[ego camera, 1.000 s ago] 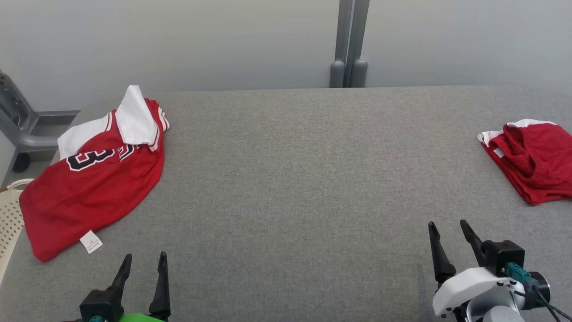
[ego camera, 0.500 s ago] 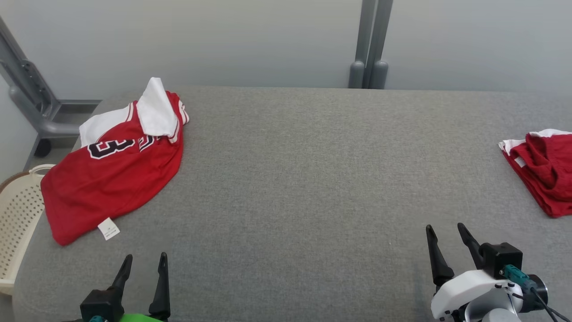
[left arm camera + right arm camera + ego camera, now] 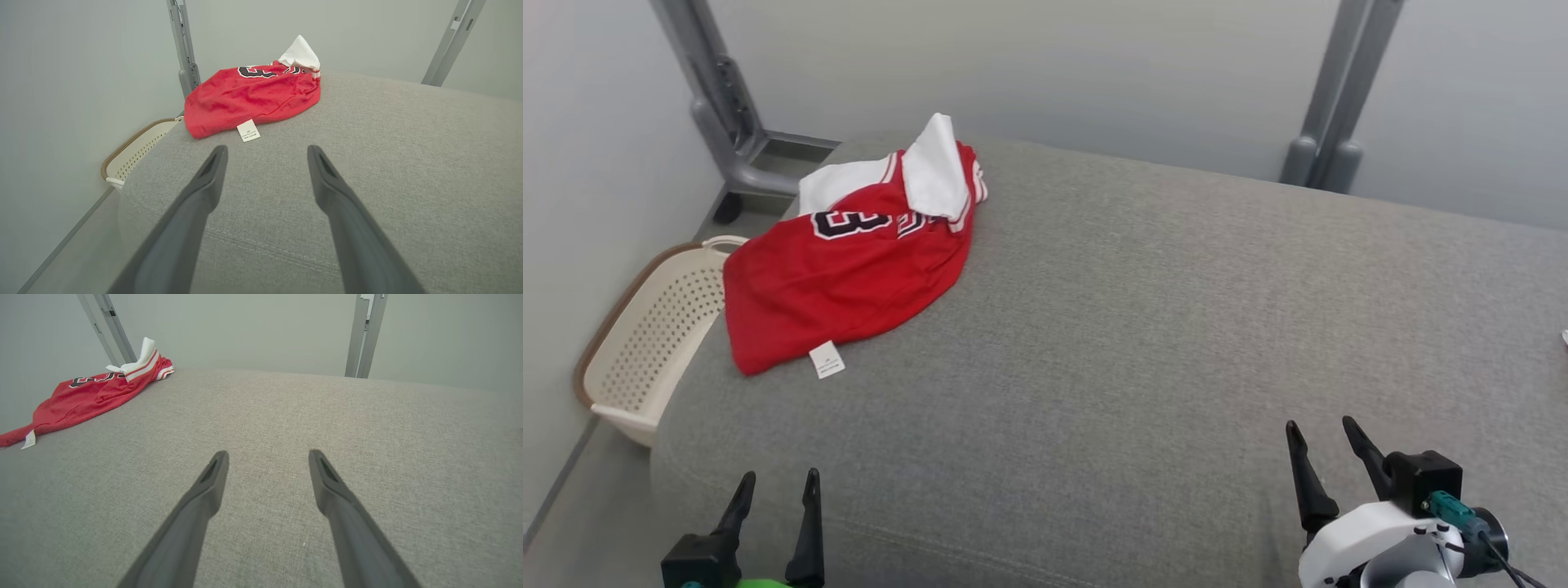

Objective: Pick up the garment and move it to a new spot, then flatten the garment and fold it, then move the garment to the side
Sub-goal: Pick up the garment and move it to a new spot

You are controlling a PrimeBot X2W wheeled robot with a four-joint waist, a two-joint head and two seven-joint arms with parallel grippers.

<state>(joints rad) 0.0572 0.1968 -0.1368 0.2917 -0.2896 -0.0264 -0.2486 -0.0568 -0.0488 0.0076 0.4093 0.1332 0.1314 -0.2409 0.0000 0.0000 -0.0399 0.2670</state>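
Robot has turned left toward the red jersey (image 3: 849, 278); left tool (image 3: 780, 474) and right tool (image 3: 1319, 423) spread, empty; pickup pending.

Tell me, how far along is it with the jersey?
Nothing looks done: the red jersey lies crumpled on the grey table, far left. Nothing is in hand: left gripper and right gripper are open, empty, well short of it. Picking up, flattening, folding, moving aside remain.

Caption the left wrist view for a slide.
Open left end effector over grey fabric surface, pointing toward crumpled red jersey.
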